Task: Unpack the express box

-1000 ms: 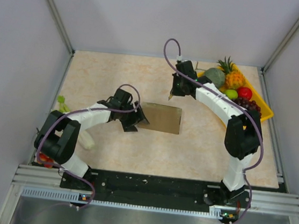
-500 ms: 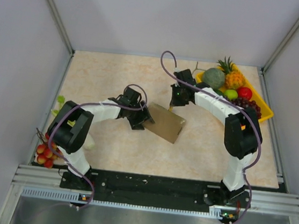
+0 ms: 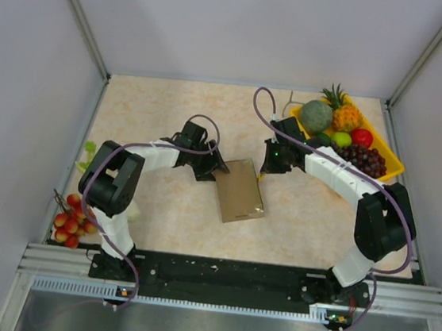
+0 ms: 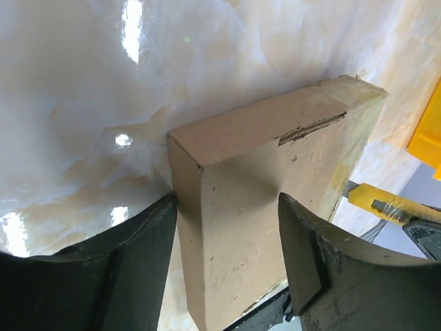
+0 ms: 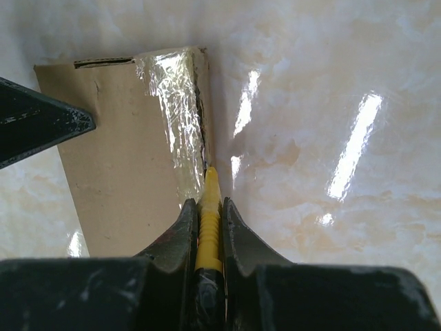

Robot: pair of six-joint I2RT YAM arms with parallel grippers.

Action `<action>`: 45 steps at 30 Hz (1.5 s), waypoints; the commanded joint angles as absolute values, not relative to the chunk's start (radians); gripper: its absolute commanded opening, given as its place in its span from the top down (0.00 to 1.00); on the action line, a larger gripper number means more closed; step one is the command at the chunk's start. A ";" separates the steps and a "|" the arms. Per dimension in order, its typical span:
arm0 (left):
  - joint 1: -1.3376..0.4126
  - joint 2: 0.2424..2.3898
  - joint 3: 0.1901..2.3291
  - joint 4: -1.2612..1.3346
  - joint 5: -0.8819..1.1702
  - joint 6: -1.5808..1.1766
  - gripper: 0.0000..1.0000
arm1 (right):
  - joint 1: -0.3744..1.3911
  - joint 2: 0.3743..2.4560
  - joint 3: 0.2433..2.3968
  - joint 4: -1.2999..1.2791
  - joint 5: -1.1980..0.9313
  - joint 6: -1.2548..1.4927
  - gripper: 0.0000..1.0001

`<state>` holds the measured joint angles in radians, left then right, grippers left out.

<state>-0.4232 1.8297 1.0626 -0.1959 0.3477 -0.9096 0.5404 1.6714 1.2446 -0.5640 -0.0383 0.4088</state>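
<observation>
Box: the express box (image 3: 240,190) is seen lying flat on the surface (image 3: 155,110), in the middle of the top view. It is skewed, so its long sides run from upper left to lower right.
Seam: a strip of clear tape (image 5: 178,103) is seen along one long edge in the right wrist view. The lid is judged to be sealed and not yet opened.
Handling: the box is judged light, with stiff cardboard walls that could be dented by a hard squeeze. On the glossy surface it is likely to slide under a push, so it must be braced.
Hold: it is best taken across its narrow end by the side walls, away from the taped edge.
Left pincer: the left pincer (image 4: 227,227) is set astride the box's upper left corner. One finger touches a side wall and the other lies against the broad face. Whether the box is clamped cannot be told.
Left arm: it is folded at the elbow at the lower left, with the forearm stretched rightward to the box.
Right pincer: the right pincer (image 3: 273,159) is closed on a yellow cutter (image 5: 211,181), whose tip is placed at the taped edge.
Right arm: it is arched in from the lower right, with the wrist turned down at the box's upper right corner.
Surroundings: a yellow tray (image 3: 390,157) of fruit is seen at the upper right, apart from the box.
</observation>
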 commanded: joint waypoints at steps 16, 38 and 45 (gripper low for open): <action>-0.425 1.744 0.882 -0.120 0.459 -0.839 0.79 | 0.537 1.589 1.212 -0.542 -0.100 0.422 1.00; -0.350 1.744 0.683 0.109 0.577 -0.896 0.82 | 0.554 1.441 1.218 -0.548 -0.220 0.393 1.00; -0.341 1.743 0.675 0.064 0.549 -0.885 0.86 | 0.542 1.419 1.203 -0.580 -0.032 0.429 1.00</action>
<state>-0.3496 1.7267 0.7177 0.1837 0.6304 -0.9176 0.5472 1.4677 1.2037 -0.5755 -0.1490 0.4065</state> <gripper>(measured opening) 0.265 0.084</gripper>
